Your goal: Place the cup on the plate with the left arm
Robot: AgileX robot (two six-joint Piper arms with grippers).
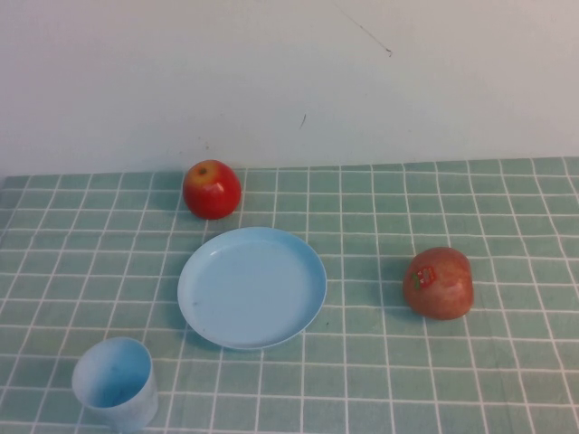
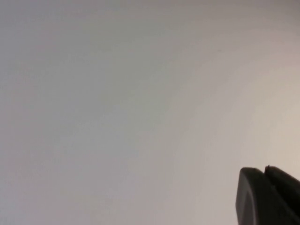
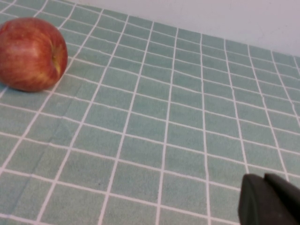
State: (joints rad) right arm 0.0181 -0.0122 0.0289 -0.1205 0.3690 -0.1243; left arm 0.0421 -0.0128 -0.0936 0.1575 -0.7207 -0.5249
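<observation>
The light blue cup (image 1: 116, 382) stands upright on the green checked cloth at the front left, open side up. The round light blue plate (image 1: 251, 287) lies empty in the middle, to the right of and behind the cup. Neither arm shows in the high view. In the left wrist view only the black tip of my left gripper (image 2: 265, 171) shows, its two fingers together, against a blank pale wall; no cup or plate shows there. My right gripper (image 3: 263, 177) shows as a black tip with fingers together, low over the cloth.
A red apple (image 1: 212, 189) sits just behind the plate at its left. A second reddish apple with a sticker (image 1: 439, 282) sits right of the plate; it also shows in the right wrist view (image 3: 30, 54). A pale wall stands behind the table.
</observation>
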